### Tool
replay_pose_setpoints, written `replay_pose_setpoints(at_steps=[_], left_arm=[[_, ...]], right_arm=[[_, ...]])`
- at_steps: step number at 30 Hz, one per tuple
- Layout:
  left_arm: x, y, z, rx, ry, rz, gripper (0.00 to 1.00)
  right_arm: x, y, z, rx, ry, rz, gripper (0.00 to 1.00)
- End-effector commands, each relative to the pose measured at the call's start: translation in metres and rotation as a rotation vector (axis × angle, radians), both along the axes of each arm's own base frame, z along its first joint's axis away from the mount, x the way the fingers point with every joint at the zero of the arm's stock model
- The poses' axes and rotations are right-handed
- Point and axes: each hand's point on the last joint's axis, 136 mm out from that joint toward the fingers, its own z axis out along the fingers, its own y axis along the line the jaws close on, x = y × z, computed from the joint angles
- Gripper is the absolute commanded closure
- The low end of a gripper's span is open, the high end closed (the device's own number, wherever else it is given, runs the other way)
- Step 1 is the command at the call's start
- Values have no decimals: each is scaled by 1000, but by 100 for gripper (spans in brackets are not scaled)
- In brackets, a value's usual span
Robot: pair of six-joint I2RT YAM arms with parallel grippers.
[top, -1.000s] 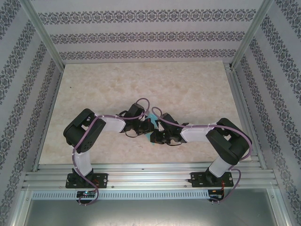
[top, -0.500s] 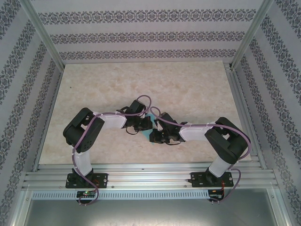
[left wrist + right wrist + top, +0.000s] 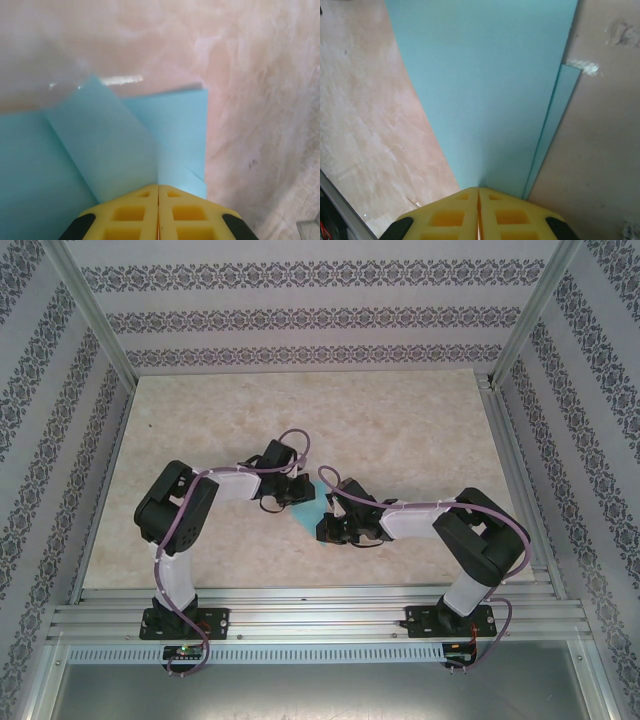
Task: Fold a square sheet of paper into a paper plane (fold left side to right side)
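Observation:
The square sheet of paper [image 3: 308,506] is turquoise-blue and lies partly folded in the middle of the table, between my two grippers. My left gripper [image 3: 295,492] sits at its back-left side. In the left wrist view the yellow fingers [image 3: 130,215] are shut at the left gripper's tip [image 3: 159,186], sliding over a creased flap of the paper [image 3: 115,145]. My right gripper [image 3: 326,528] is at the paper's near-right side. In the right wrist view the right gripper [image 3: 479,188] is shut on a layered edge of the paper [image 3: 490,90]. The paper plane is not finished yet.
The marble-look table top [image 3: 400,430] spreads wide on all sides of the paper. Aluminium rails [image 3: 320,615] run along the near edge by the arm bases. Patterned walls [image 3: 300,315] and metal posts [image 3: 90,315] close in the back and sides.
My left gripper has drawn back and to the left, away from the right gripper. More of the turquoise paper now shows between them. The right gripper has barely moved.

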Motion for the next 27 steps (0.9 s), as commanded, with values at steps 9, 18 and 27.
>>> replay_pose_setpoints(at_steps=[9,18,27], left_arm=[[68,40,-6,83,-103,104,91],[93,66,-1,71,-120,141,90],[107,101,88,15,-253,171,74]], right_arm=[[-61,-57,-63,-283,225,22,91],[-56,-47,-58,-238,210,24,91],[-32,-22,-24,-141,90,47,88]])
